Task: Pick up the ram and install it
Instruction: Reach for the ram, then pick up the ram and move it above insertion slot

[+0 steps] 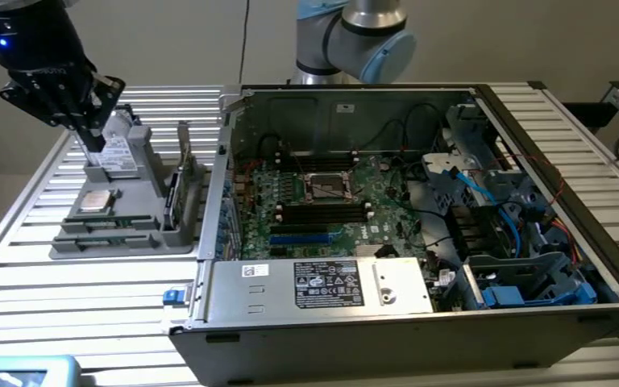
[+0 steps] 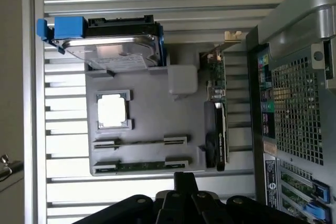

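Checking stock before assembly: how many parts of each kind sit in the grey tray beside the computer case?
Ram sticks: 2
Processor chip: 1
Hard drive: 1
Expansion card: 1
Total: 5

My slatted worktop (image 1: 30,266) carries a grey parts holder (image 1: 126,243) near its edge on the exterior view's left. An open computer case (image 1: 321,113) takes up the middle and the exterior view's right. In the holder, a hard drive (image 2: 113,51) with blue tabs stands upright at the end toward the worktop's far edge. A square silver processor (image 2: 112,111) sits in a recess near the middle, and a green expansion card (image 2: 217,114) stands on edge along the side nearest the case. Inside the case I see the green motherboard (image 1: 309,214) lying flat, blue cables (image 1: 471,189) beside it, and a labelled power supply (image 1: 326,284) against the near wall.
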Action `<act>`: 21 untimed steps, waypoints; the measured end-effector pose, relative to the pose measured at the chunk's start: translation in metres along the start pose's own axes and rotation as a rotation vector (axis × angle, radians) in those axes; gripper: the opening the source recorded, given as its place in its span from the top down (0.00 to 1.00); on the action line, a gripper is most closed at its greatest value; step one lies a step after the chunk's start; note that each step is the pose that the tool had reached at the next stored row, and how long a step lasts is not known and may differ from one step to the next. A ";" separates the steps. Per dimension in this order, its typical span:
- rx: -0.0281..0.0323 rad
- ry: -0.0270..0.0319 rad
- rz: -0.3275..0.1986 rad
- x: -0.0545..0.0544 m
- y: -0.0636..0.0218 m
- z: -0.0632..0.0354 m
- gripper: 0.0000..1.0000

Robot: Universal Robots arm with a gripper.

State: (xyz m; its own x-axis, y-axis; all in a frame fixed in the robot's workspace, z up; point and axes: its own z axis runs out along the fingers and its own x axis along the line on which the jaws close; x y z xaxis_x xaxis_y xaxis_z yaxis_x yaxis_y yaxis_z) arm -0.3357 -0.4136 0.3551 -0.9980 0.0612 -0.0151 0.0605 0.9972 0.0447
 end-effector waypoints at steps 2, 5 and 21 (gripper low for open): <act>0.0037 -0.0002 -0.001 0.007 -0.0005 0.0017 0.89; 0.0180 -0.0012 -0.005 0.013 -0.0009 0.0035 0.89; 0.0249 0.0026 -0.010 0.014 -0.0021 0.0286 0.89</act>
State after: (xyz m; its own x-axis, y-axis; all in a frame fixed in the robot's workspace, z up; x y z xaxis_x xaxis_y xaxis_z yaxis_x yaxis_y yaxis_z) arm -0.3498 -0.4136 0.3262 -0.9986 0.0510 -0.0128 0.0508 0.9985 0.0196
